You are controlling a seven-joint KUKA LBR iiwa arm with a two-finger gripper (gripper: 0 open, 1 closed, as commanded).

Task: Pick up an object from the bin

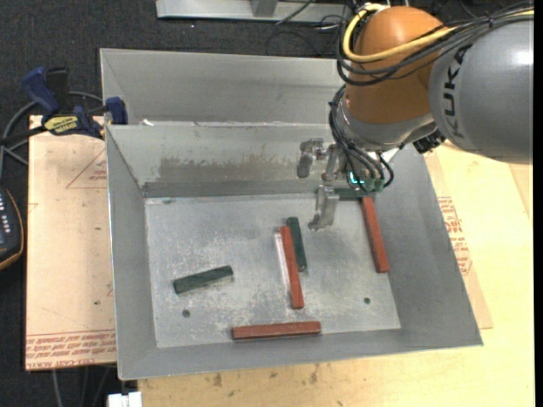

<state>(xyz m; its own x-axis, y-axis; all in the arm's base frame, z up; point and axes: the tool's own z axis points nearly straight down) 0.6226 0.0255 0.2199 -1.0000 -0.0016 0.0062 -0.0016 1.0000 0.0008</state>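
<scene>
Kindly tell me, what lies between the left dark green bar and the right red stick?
In the camera view: a long red stick, a white stick and a dark green stick.

Even overhead light, faint soft shadows

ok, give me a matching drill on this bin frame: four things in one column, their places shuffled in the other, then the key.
Things:
A. gripper
B. lone dark green bar
C. crosswise red bar
D. pale strip

Places:
1. bin floor, along its near edge
2. left part of the floor
3. against the left side of the middle red bar
4. over the floor, just right of the middle cluster's far end

Pairs: A-4, B-2, C-1, D-3.
</scene>
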